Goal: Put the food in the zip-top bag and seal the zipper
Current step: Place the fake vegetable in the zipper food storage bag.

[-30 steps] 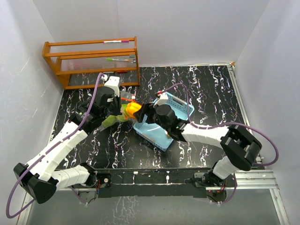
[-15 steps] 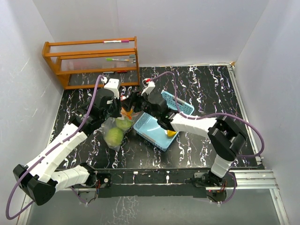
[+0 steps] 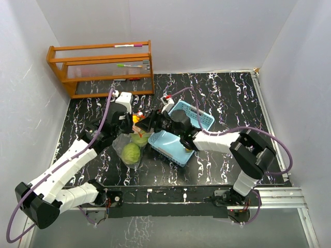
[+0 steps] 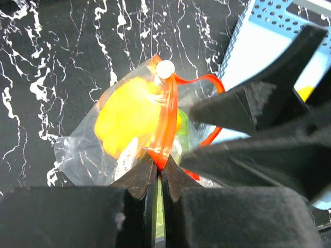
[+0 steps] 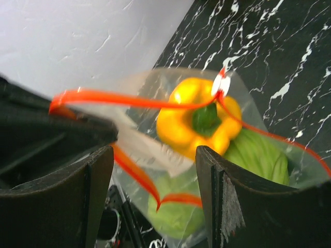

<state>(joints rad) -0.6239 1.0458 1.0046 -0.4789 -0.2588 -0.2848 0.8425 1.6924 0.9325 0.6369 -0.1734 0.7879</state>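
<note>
The clear zip-top bag [image 3: 129, 150] hangs from my left gripper [image 3: 134, 122], which is shut on its red zipper [image 4: 164, 119] at the mouth edge [image 4: 160, 161]. A white slider [image 4: 165, 68] sits on the strip. Inside the bag are a yellow pepper [image 5: 199, 121] and green round food [image 5: 258, 152], also seen from above [image 3: 131, 153]. My right gripper [image 3: 148, 124] is open at the bag's mouth [image 5: 155, 191], with the loose zipper strip [image 5: 119, 98] between and above its fingers [image 5: 98, 178]. A yellow piece [image 3: 187, 151] lies in the light blue tray.
The light blue tray [image 3: 176, 147] lies right of the bag under my right arm. A wooden rack [image 3: 101, 67] holding pens stands at the back left. White walls close in the table on three sides.
My right gripper left the tray, reached to the bag's mouth, then drew back slightly right. The yellow pepper is now in the bag, which hangs lower with the green food showing.
</note>
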